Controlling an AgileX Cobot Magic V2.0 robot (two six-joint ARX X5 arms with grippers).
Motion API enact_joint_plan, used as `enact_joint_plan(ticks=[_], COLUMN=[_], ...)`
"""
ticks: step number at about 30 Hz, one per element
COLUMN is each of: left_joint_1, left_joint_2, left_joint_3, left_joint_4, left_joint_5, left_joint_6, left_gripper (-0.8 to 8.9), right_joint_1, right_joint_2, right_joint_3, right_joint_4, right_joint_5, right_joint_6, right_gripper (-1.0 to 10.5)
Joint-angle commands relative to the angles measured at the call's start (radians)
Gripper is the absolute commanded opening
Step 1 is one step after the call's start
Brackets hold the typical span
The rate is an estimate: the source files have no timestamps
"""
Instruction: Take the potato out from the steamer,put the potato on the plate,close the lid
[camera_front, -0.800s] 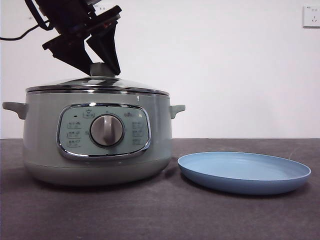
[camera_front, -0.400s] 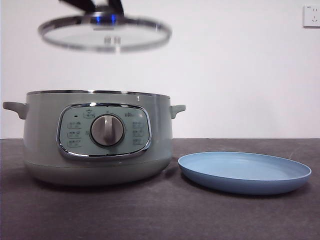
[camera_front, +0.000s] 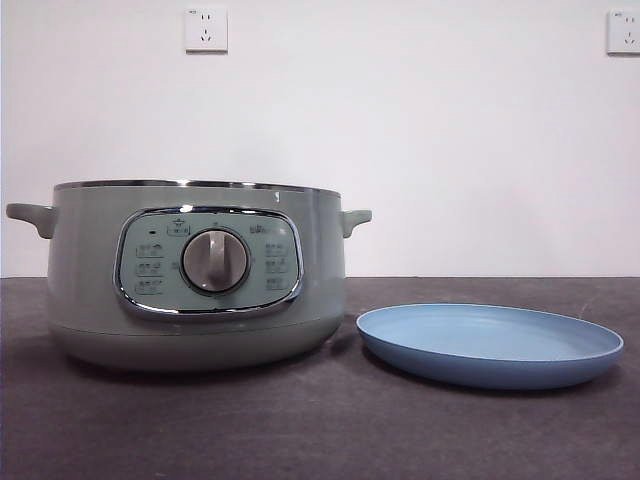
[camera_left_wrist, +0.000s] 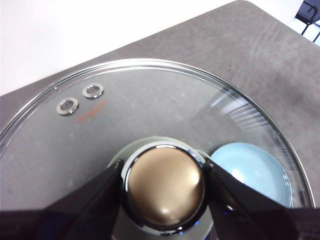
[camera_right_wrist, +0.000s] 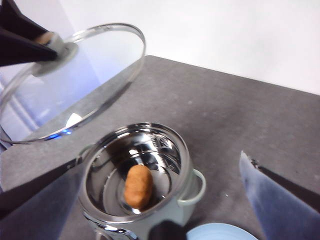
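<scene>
The sage-green steamer (camera_front: 195, 275) stands uncovered on the dark table. Beside it on the right lies the light-blue plate (camera_front: 490, 345). From the right wrist view the orange-brown potato (camera_right_wrist: 137, 186) is seen lying on the shiny floor of the steamer (camera_right_wrist: 187, 200). My left gripper (camera_left_wrist: 164, 172) is shut on the knob of the glass lid (camera_left_wrist: 150, 100) and holds it in the air. The lid (camera_right_wrist: 95, 70) hangs high above the pot. My right gripper (camera_right_wrist: 159, 160) is open, well above the steamer, holding nothing.
Two wall sockets (camera_front: 205, 30) sit on the white wall behind. The plate (camera_left_wrist: 250, 170) shows through the lid's glass, and an edge of the plate (camera_right_wrist: 220, 232) lies next to the pot. Dark tabletop (camera_right_wrist: 240, 120) stretches beyond the steamer.
The lid has been lifted off the steamer by the left gripper and has risen out of the top of the front view. The pot and plate have not moved.
</scene>
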Motion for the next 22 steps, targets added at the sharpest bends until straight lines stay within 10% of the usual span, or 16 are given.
enact_joint_plan(ticks=[1, 22], left_joint_1=[0.003, 0.004], left_joint_2=[-0.019, -0.241], left_joint_3=[0.084, 0.152], left_joint_4=[-0.051, -0.216], left_joint_5=[0.007, -0.310], left_joint_6=[0.046, 0.113], left_gripper=[-0.08, -0.09], right_joint_1=[0.026, 0.330], right_joint_2=[0.009, 0.380], right_joint_3=[0.005, 0.186], right_joint_4=[0.018, 0.026], right_joint_5=[-0.002, 0.054], right_joint_6=[0.030, 0.030], right_gripper=[5.6, 5.6])
